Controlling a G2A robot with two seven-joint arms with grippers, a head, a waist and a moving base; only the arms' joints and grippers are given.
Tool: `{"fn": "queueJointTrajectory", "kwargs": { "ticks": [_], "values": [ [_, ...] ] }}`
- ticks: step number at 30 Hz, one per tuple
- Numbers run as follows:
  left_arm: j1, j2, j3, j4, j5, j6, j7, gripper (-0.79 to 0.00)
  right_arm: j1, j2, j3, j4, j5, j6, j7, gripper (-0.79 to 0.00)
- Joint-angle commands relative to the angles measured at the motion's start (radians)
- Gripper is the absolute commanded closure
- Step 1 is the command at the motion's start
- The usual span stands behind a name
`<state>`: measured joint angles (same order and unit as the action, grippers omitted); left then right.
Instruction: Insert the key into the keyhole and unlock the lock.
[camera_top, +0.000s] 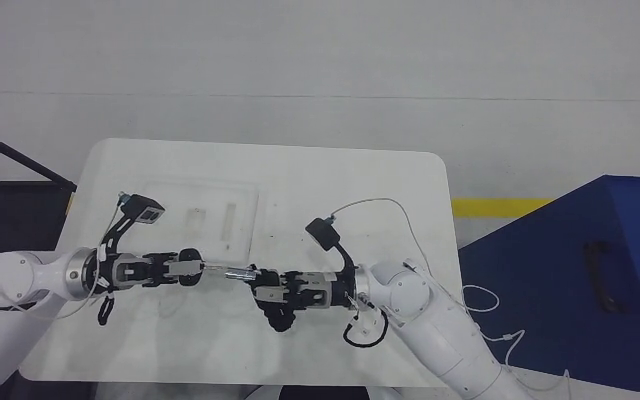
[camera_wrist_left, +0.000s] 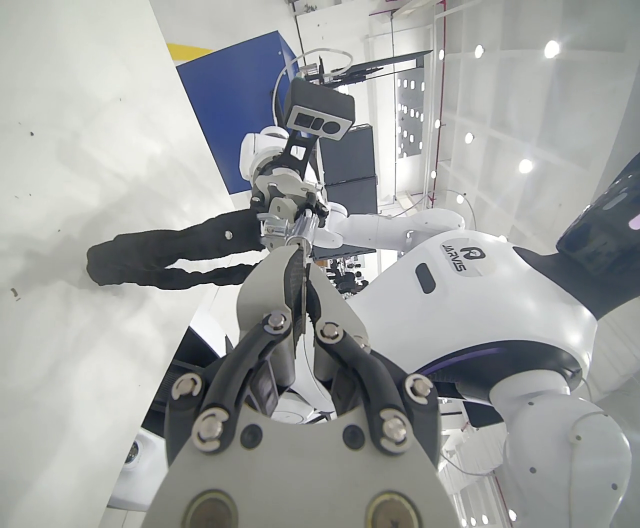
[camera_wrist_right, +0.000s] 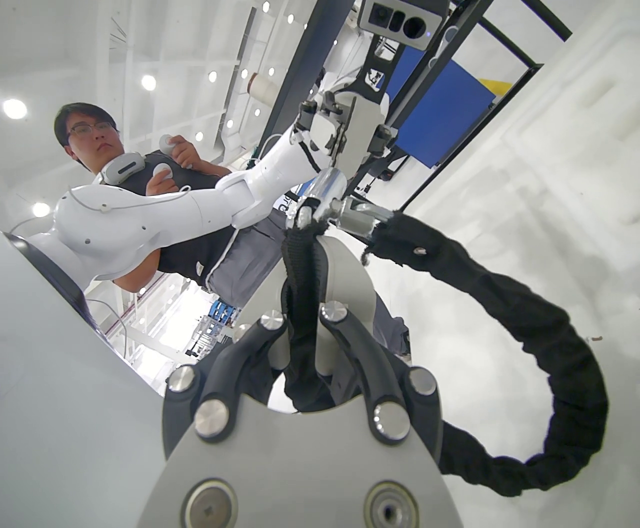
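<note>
A cable lock, with a silver cylinder (camera_top: 236, 271) and a black fabric-covered cable loop (camera_top: 278, 316), is held above the white table (camera_top: 400, 180). My right gripper (camera_top: 258, 278) is shut on the cable right behind the cylinder (camera_wrist_right: 327, 192), and the loop (camera_wrist_right: 550, 350) hangs free towards the table. My left gripper (camera_wrist_left: 299, 255) is shut on the dark-headed key (camera_wrist_left: 296, 285). The key's blade points into the end of the cylinder (camera_wrist_left: 300, 231). How deep the blade sits is hidden. In the top view the left gripper (camera_top: 198, 268) faces the right one along one line.
A clear plastic tray (camera_top: 205, 215) with shallow recesses lies on the table behind the grippers. The table's front edge runs close below both arms. A blue block (camera_top: 560, 260) stands on the floor off the table's right side.
</note>
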<state>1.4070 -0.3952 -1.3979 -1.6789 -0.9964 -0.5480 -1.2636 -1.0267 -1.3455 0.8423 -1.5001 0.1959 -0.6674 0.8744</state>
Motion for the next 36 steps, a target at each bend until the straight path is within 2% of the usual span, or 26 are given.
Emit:
{"fn": "queueJointTrajectory", "kwargs": {
  "ticks": [1, 24, 36],
  "values": [
    [0.013, -0.003, -0.007, -0.01, 0.012, 0.001, -0.003, 0.0, 0.003, 0.0, 0.0, 0.002, 0.002, -0.004, 0.003, 0.0],
    [0.077, -0.04, -0.105, -0.038, 0.036, 0.032, -0.015, 0.0, 0.018, 0.006, -0.011, 0.0, 0.003, 0.0, 0.014, 0.0],
    [0.081, -0.063, -0.125, -0.034, 0.07, 0.061, -0.01, 0.0, 0.022, 0.009, -0.016, -0.002, -0.008, -0.004, 0.012, 0.0]
  ]
}}
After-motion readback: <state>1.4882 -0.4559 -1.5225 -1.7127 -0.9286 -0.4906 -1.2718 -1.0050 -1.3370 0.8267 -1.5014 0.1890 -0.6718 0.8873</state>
